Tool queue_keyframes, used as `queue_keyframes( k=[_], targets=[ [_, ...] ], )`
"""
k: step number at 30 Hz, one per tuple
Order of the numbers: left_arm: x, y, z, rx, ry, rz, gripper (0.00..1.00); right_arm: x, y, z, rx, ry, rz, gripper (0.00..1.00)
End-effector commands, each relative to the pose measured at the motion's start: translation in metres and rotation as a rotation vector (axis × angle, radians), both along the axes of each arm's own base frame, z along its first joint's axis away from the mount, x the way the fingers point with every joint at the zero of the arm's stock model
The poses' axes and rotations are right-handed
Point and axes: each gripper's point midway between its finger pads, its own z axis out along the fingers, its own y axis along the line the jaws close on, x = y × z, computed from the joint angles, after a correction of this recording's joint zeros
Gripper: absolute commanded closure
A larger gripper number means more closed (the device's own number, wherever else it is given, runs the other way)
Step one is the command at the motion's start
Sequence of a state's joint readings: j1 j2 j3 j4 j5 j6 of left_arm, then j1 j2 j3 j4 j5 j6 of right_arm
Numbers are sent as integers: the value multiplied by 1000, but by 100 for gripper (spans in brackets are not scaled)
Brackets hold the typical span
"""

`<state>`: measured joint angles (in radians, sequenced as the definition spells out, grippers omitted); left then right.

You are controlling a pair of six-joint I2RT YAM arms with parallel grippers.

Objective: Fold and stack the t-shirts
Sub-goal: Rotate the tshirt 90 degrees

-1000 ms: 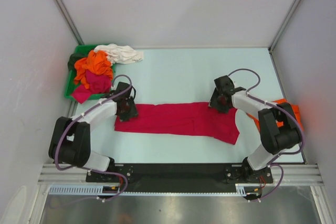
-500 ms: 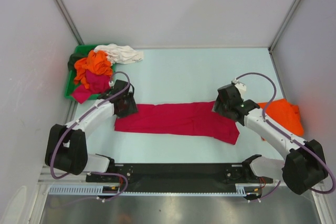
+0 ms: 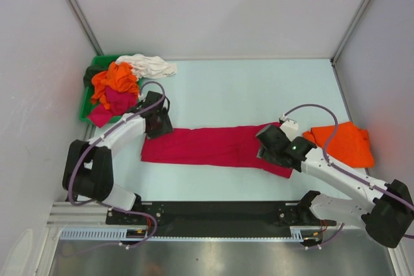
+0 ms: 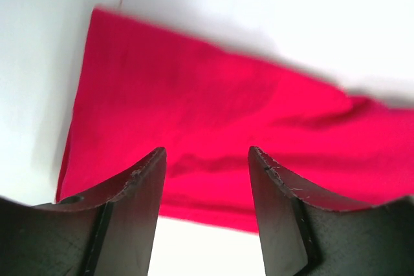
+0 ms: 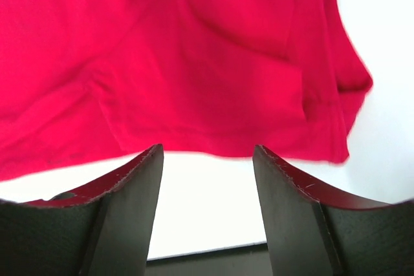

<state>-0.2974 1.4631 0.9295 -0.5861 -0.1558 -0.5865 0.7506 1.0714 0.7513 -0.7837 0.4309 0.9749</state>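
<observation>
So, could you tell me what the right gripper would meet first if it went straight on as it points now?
Most likely the crimson shirt: the open right gripper points at the shirt's edge, with bare table just beside it. How far above the cloth it is remains unclear.

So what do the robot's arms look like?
Both the left arm and the right arm have smooth white tube-shaped links joined by chunky black joints. A thin purplish-grey cable loops out beside each wrist. The fingers are dark, matte and curved, with slightly scuffed tips.
</observation>
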Motion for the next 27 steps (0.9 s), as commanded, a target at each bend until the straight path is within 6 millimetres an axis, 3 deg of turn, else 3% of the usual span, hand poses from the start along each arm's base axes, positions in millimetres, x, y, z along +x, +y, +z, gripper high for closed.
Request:
queue_keyframes(
  k=[1, 6, 14, 20, 21, 26, 27],
  targets=[
    [38, -6, 6, 15, -47, 19, 40, -19, -6, 5, -20, -7, -58, 37],
    [67, -18, 0, -2, -29, 19, 41, -39, -3, 1, -31, 12, -41, 37],
    [92, -14, -22, 34, 19, 42, 41, -56, 6, -10, -21, 40, -24, 38],
    [111, 11, -24, 35, 15, 101, 67, -69, 13, -18, -19, 41, -20, 49],
    [113, 16, -23, 41, 12, 110, 81, -70, 14, -19, -18, 43, -17, 58],
    [116, 25, -28, 43, 22, 116, 97, -74, 15, -28, -23, 51, -20, 78],
    [116, 26, -33, 43, 32, 119, 100, -75, 15, -29, -23, 54, -24, 90]
  ],
)
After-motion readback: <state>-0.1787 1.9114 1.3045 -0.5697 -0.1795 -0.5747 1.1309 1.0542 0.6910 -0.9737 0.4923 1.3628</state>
